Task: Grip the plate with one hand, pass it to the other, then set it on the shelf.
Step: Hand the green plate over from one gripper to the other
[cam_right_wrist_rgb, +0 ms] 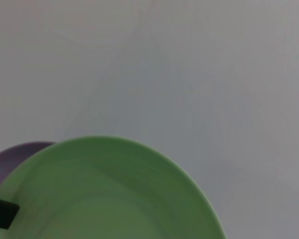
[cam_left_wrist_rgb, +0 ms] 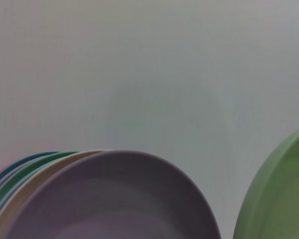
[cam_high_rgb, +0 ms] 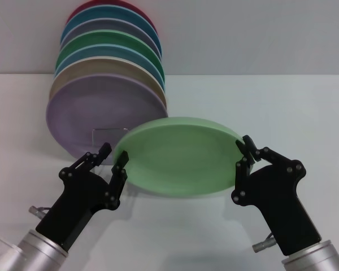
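The pale mint-green plate (cam_high_rgb: 181, 161) hangs tilted in the air between my two grippers, in front of the stack of plates. My right gripper (cam_high_rgb: 244, 151) is shut on its right rim. My left gripper (cam_high_rgb: 113, 154) is at its left rim with the jaws apart, one finger in front of the plate and one beyond its edge. The plate also shows in the left wrist view (cam_left_wrist_rgb: 284, 199) and in the right wrist view (cam_right_wrist_rgb: 114, 194). The clear rack (cam_high_rgb: 110, 134) stands just behind the plate, holding the stack.
Several coloured plates lean in the rack at the back left, with a lilac plate (cam_high_rgb: 96, 110) in front and a darker green one (cam_high_rgb: 110, 42) behind. The lilac plate also shows in the left wrist view (cam_left_wrist_rgb: 119, 199). The white table (cam_high_rgb: 282, 107) stretches to the right.
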Available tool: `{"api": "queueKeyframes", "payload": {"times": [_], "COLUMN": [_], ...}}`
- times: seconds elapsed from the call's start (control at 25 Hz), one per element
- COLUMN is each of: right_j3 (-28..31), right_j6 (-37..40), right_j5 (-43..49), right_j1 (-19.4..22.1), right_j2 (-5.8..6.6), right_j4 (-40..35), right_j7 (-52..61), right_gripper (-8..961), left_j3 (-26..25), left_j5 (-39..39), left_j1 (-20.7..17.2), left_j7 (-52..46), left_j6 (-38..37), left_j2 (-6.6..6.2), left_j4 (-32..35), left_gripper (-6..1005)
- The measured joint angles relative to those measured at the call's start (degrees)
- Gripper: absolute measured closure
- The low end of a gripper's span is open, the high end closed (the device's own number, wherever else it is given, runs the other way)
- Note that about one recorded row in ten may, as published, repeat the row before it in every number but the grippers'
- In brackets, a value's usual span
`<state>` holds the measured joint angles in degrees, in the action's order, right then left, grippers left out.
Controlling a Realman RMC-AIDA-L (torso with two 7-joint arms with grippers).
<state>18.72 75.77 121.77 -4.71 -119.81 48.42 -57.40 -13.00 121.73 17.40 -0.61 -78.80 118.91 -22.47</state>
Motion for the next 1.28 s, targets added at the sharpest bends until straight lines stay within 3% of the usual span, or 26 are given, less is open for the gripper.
{"api": "queueKeyframes", "payload": {"times": [1.28], "right_j3": [0.0], "right_j6": [-0.53], "right_j5": [-1.1], "right_j1": [-1.34], "right_j2": [0.11], "right_j4": [-0.08], "right_j7": [-0.09], "right_gripper": [939], "left_j3": [-0.62], "left_j5": [-0.01], "left_j1": [0.46], "left_j7": [0.0], "left_j6": [0.59], "left_j2": [0.0], "left_j4": [0.22], "left_gripper": [879]}}
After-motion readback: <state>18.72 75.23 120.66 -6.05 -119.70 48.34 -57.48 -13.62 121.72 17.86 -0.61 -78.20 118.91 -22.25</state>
